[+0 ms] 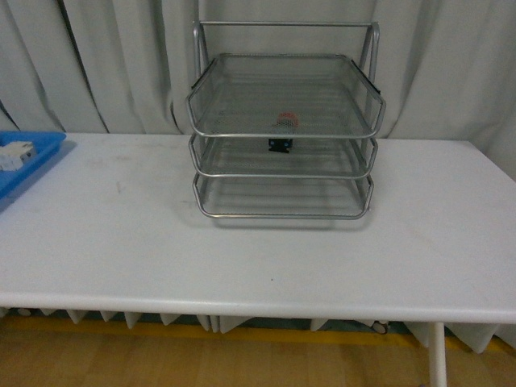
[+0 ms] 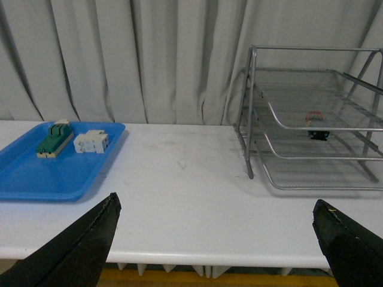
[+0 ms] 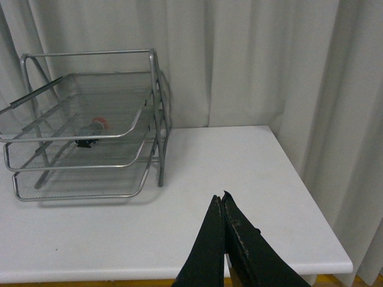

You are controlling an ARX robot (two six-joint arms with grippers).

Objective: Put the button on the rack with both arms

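The button, red cap on a dark body, lies inside the silver wire rack on its middle tier. It also shows in the left wrist view and the right wrist view. The rack stands at the back middle of the white table, seen in the left wrist view and the right wrist view. My left gripper is open and empty, well back from the rack near the table's front edge. My right gripper is shut and empty, off to the rack's right. Neither arm shows in the front view.
A blue plastic tray sits at the table's left end, holding a green-and-cream switch and a white block; its corner shows in the front view. Grey curtains hang behind. The table's right edge is near my right gripper.
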